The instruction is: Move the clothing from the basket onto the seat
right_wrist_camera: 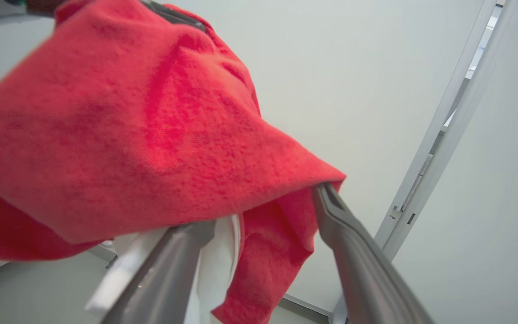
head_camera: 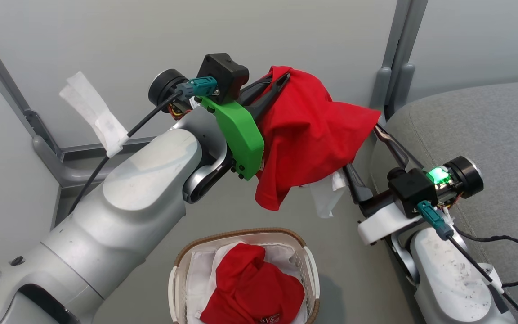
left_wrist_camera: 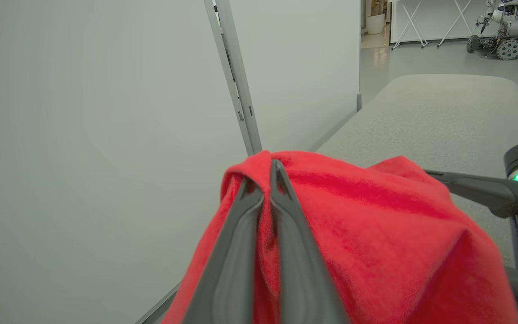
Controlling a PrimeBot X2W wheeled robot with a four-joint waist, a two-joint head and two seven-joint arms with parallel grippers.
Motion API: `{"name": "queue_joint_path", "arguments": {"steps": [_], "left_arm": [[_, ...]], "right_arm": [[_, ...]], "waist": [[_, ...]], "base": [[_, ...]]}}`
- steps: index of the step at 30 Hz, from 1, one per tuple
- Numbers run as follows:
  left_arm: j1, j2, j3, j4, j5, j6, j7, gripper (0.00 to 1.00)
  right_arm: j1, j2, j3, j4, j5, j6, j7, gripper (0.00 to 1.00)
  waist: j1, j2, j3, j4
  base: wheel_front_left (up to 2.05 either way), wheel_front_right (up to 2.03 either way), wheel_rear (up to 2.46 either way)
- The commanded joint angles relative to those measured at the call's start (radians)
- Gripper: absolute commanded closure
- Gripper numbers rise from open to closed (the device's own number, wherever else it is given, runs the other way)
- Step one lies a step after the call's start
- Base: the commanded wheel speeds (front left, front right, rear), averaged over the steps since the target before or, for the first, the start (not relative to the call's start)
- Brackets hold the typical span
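Basket (head_camera: pixel 241 232) holds red garment (head_camera: pixel 252 288), liner (head_camera: pixel 196 274); left tool (left_wrist_camera: pixel 262 173) grips second garment (head_camera: pixel 308 130).

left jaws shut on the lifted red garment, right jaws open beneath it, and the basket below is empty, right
Not empty: the basket holds a second red garment, seen in the head view. The rest stands.

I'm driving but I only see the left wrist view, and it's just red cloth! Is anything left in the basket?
Observer: Yes, a second red garment lies in the basket.
Operator: Is my other hand open?
Observer: The right gripper is open wide, poking under the lifted garment.
Operator: Is anything dangling?
Observer: A white piece hangs below the lifted garment.
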Motion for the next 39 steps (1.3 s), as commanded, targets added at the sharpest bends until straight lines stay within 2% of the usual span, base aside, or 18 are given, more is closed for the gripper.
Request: {"name": "queue_joint_path", "arguments": {"steps": [1,14,23,27,28,29,30,31,39], "left_arm": [[-0.007,0.005,-0.003,0.005,-0.006,-0.002,-0.005,1.0],[-0.001,0.02,0.011,0.041,-0.027,0.006,-0.011,1.0],[-0.007,0.013,-0.007,0.042,-0.03,0.004,0.002,1.0],[-0.009,0.014,-0.012,0.043,-0.031,0.003,0.001,1.0],[-0.01,0.013,-0.013,0.044,-0.032,0.002,0.001,1.0],[-0.01,0.013,-0.014,0.044,-0.033,0.002,0.001,1.0],[-0.011,0.012,-0.015,0.044,-0.034,0.002,0.001,1.0],[-0.011,0.012,-0.016,0.043,-0.034,0.002,0.001,1.0],[-0.002,0.02,-0.022,0.044,-0.039,0.001,-0.002,1.0]], "right_arm": [[-0.017,-0.011,-0.007,0.001,-0.017,-0.001,0.0,0.0],[-0.038,-0.027,-0.06,-0.048,-0.056,-0.001,0.0,0.0],[-0.116,-0.093,0.063,-0.039,-0.094,-0.001,0.0,0.0],[-0.156,-0.113,0.143,0.016,-0.068,-0.001,0.0,0.0],[-0.167,-0.116,0.165,0.042,-0.055,-0.001,0.0,0.09],[-0.177,-0.118,0.182,0.066,-0.042,-0.001,0.0,0.53],[-0.187,-0.12,0.2,0.095,-0.026,-0.001,0.0,0.73],[-0.196,-0.119,0.214,0.118,-0.012,-0.001,0.0,1.0],[-0.241,-0.111,0.253,0.189,0.05,-0.001,0.0,1.0]], "waist": [[0.0001,0.0,0.001,0.0],[0.0001,0.0,0.002,-0.006],[0.0001,0.0,0.012,-0.008],[0.0001,0.0,0.014,-0.009],[0.0001,0.0,0.014,-0.008],[0.0001,0.0,0.014,-0.008],[0.0001,0.0,0.015,-0.007],[0.0001,0.0,0.015,-0.007],[0.0001,0.0,0.027,-0.005]], "base": [[0.0,0.0,0.0],[0.0,0.0,0.0],[0.0,0.0,0.0],[0.0,0.0,0.0],[0.0,0.0,0.0],[0.0,0.0,0.0],[0.0,0.0,0.0],[0.0,0.0,0.0],[0.0,0.0,0.0]]}}
